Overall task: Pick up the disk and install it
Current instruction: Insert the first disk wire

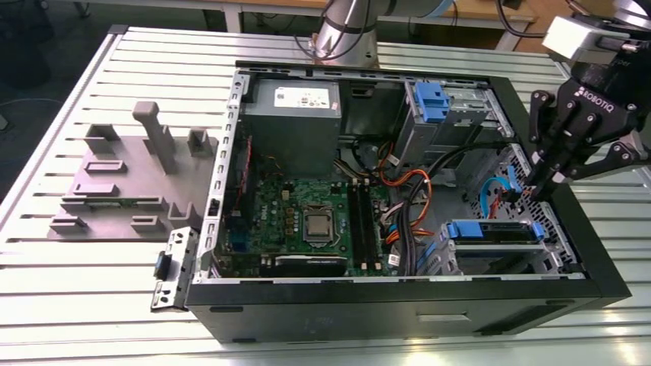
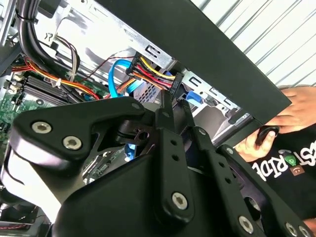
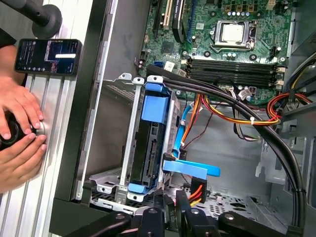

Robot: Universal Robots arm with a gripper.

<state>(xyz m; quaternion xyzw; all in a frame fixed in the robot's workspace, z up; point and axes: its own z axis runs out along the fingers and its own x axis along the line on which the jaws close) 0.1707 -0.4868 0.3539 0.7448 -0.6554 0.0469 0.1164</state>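
The disk (image 3: 148, 143) sits on edge inside the silver cage (image 3: 129, 148) at the front corner of the open computer case, on the exterior view's right. Its blue plastic frame (image 1: 495, 229) wraps its end. My gripper (image 1: 539, 189) hangs over the case's right wall, just behind that cage. Its fingers (image 3: 161, 203) stand close together with nothing visible between them. In the first wrist view the gripper (image 3: 171, 201) is beside the cage's end, close to the orange-and-black power plug (image 3: 197, 190) and the blue data cable (image 3: 191, 170). In the second wrist view the gripper (image 2: 174, 104) points at the same cable bundle.
The motherboard (image 1: 305, 217) and the grey power-supply box (image 1: 295, 110) fill the case's middle and back. A second blue-latched cage (image 1: 432, 103) stands at the back right. A grey fixture block (image 1: 133, 179) lies left of the case. A person's hands (image 3: 17, 143) and a phone (image 3: 47, 55) rest outside the case wall.
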